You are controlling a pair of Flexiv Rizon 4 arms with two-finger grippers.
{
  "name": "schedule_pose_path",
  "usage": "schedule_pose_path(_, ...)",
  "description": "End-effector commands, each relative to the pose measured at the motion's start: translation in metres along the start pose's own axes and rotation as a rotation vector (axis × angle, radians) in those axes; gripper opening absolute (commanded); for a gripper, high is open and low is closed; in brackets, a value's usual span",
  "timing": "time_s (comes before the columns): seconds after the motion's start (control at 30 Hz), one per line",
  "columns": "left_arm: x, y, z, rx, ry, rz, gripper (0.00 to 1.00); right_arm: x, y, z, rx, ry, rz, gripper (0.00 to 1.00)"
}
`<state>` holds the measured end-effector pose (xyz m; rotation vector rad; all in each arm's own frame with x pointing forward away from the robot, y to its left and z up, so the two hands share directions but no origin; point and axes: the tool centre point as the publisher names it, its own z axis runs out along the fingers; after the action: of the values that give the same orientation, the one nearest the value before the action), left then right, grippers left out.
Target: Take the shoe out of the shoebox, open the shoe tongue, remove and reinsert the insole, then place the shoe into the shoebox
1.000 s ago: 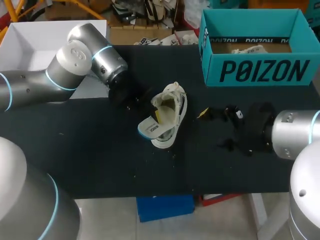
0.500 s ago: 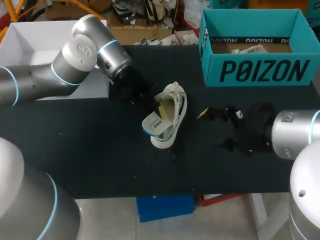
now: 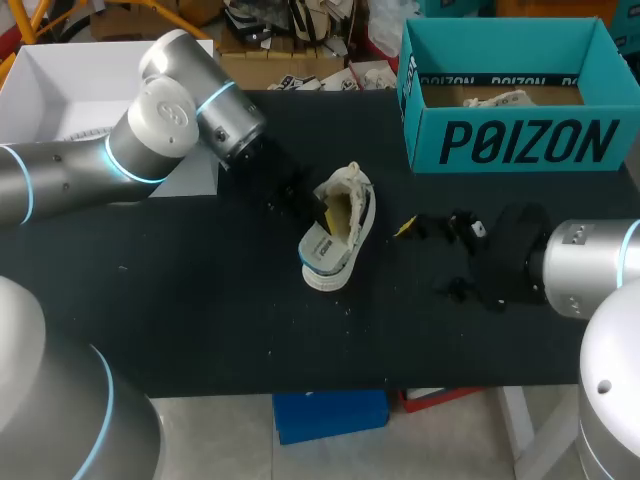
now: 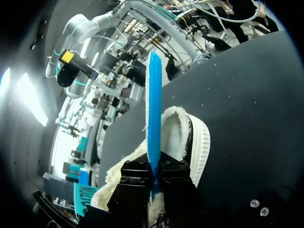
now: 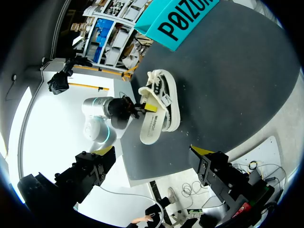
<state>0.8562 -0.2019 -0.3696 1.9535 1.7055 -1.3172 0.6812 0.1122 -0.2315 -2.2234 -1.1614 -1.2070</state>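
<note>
Table (image 3: 200,300): flat, matte black top.

Left arm (image 3: 160,125): smooth grey metal with pale blue rings at the joints. It comes in from the left side, bent at the elbow, wrist angled down toward the table's middle.

Right arm (image 3: 590,270): same build. It sits low at the right side, wrist pointing inward along the table.

Shoebox (image 3: 520,140): teal card, rectangular, open top, at the far right of the table. Something pale lies inside; can't tell what.

Shoe (image 3: 358,215): white sneaker near the table's middle, well apart from the shoebox. Fleecy cream lining, smooth white rubber rim.

Insole (image 3: 320,250): thin and flat, pale face, bright blue edge. The left wrist view shows it edge-on, rising from the shoe's opening.

Left gripper (image 4: 153,178): black fingers pinched narrow, clamped onto the blue edge of the insole, just over the lining.

Right gripper (image 5: 153,153): fingers spread wide, holding nothing, near the shoe but apart from it.
</note>
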Motion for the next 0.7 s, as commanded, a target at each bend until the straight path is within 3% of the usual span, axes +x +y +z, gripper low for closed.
schedule_pose_path(0.03,-0.002,-0.003,0.0,-0.031,0.005,-0.006,0.0,-0.007,-0.008,0.004,-0.054,0.032,0.016,1.0)
schedule_pose_path(0.1,-0.004,-0.005,0.0,-0.025,0.001,-0.011,0.0,-0.007,-0.008,0.004,-0.054,0.032,0.016,1.0)
schedule_pose_path(0.23,-0.004,-0.013,-0.001,0.01,0.0,-0.012,0.45,-0.007,-0.008,0.004,-0.054,0.032,0.016,1.0)
schedule_pose_path(0.27,-0.004,-0.016,-0.002,0.011,-0.001,-0.011,0.48,-0.007,-0.008,0.004,-0.054,0.032,0.016,1.0)
schedule_pose_path(0.37,-0.005,-0.026,-0.006,0.04,-0.014,-0.014,0.5,-0.007,-0.008,0.004,-0.054,0.032,0.016,1.0)
schedule_pose_path(0.7,-0.004,-0.053,-0.004,0.098,0.014,0.002,0.39,-0.007,-0.008,0.004,-0.054,0.032,0.016,1.0)
